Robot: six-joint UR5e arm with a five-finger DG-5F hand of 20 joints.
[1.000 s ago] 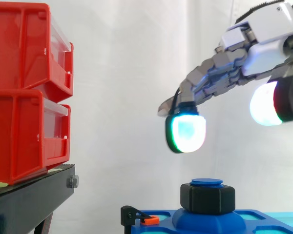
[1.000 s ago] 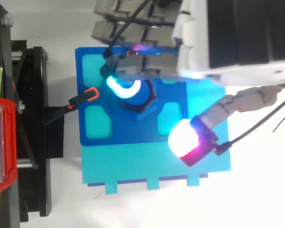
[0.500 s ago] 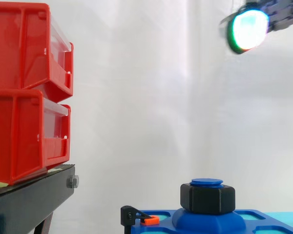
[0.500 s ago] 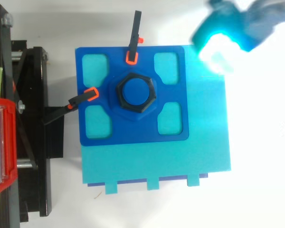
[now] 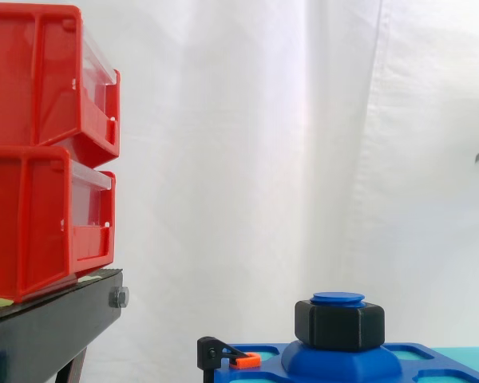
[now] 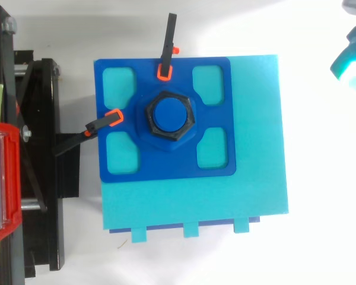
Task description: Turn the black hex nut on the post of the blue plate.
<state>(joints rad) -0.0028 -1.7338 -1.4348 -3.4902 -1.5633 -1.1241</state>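
Red plastic bins (image 5: 48, 152), glossy and boxy with clear fronts, sit stacked one on the other on a black stand (image 5: 52, 327) at the 9 o'clock side of the scene. A white curtain (image 5: 247, 159) hangs in soft folds behind. In the top view a slim black clamp with an orange tip (image 6: 101, 123) reaches from the stand to the blue plate's edge at 9 o'clock of the nut. A second clamp like it (image 6: 168, 47) bites the plate's edge at 12 o'clock. The blue plate (image 6: 166, 169) is smooth, matte and square with rounded corners. It has four rounded windows through which the teal slab (image 6: 249, 178) beneath shows. That slab is flat and wider than the plate, reaching out toward 3 and 6 o'clock. At the plate's middle a low dome rises into the post (image 5: 338, 298), whose round blue cap tops it. The black hex nut (image 5: 339, 323) sits on that post just under the cap, resting at the dome's top. Its long axis is upright, its bore points straight up, and its chunky dull flats ring the cap seen from above. At 2 o'clock of the nut, well apart and past the slab's edge, the hand (image 6: 354, 66) shows as a cyan-glowing pad. Whether it is released or clenched cannot be told.
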